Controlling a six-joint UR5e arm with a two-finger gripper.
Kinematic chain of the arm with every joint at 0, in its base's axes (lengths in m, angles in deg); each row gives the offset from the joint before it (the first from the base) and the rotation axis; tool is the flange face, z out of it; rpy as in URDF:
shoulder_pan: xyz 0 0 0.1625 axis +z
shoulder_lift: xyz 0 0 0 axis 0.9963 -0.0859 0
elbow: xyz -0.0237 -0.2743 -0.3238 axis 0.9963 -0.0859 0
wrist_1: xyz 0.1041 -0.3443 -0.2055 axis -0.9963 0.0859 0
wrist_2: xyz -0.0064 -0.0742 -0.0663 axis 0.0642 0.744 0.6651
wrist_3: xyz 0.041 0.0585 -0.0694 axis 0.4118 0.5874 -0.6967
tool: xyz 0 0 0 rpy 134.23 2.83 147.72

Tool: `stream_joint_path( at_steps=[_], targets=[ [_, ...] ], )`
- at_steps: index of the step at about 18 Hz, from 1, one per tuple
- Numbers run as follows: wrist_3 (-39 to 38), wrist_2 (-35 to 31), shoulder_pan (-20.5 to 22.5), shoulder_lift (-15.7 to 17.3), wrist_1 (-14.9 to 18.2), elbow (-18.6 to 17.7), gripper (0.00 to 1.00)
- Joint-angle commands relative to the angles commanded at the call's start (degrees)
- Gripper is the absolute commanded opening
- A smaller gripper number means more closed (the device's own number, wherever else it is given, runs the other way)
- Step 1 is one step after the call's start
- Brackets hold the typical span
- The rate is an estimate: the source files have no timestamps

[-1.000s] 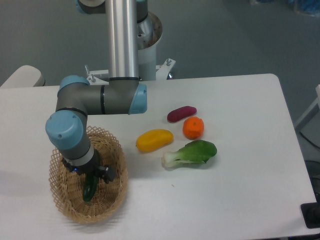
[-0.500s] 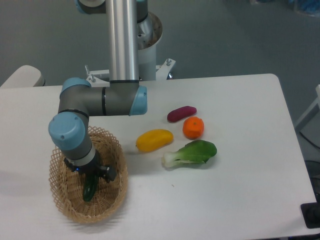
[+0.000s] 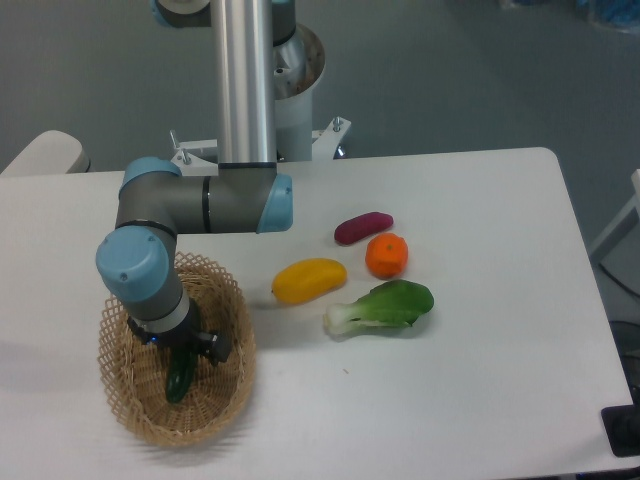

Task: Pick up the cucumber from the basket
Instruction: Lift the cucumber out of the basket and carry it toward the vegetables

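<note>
The tan wicker basket (image 3: 232, 372) sits at the table's front left. Inside it lies the dark green cucumber (image 3: 181, 380), pointing toward the front edge, with its upper end hidden under my wrist. My gripper (image 3: 184, 351) points straight down into the basket over that upper end. Black fingers (image 3: 219, 347) stick out on either side of the cucumber, so the jaws look open around it. The arm hides the fingertips themselves.
To the right of the basket, on the white table, lie a yellow mango-like fruit (image 3: 309, 280), a purple vegetable (image 3: 362, 227), an orange (image 3: 387, 255) and a green bok choy (image 3: 383, 306). The robot's base column (image 3: 246, 80) stands at the back.
The wrist shifted slightly to the right and settled over the basket. The cucumber has stayed in the same spot.
</note>
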Motion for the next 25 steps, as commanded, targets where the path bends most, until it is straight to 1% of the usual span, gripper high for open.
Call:
stream_joint_path(
  at_steps=[1,3,6,9,12,15,19,21,25],
  targets=[
    [0.0,0.0,0.0,0.0,0.0,0.0,0.47],
    [0.0,0.0,0.0,0.1,0.0,0.0,0.38],
    [0.2,0.0,0.0,0.2,0.0,0.1,0.33],
    [0.4,0.1,0.1,0.8,0.1,0.8,0.32],
    [2.9,0.0,0.2,2.6,0.8,1.7,0.32],
    [6.2,0.0,0.6,5.4,1.6,3.3,0.33],
    [10.7,-0.1,2.8,9.4,1.9,3.8,0.34],
    [13.0,-0.1,4.4,10.8,3.8,5.1,0.34],
    [18.2,0.1,8.3,11.4,11.7,10.1,0.34]
  ],
)
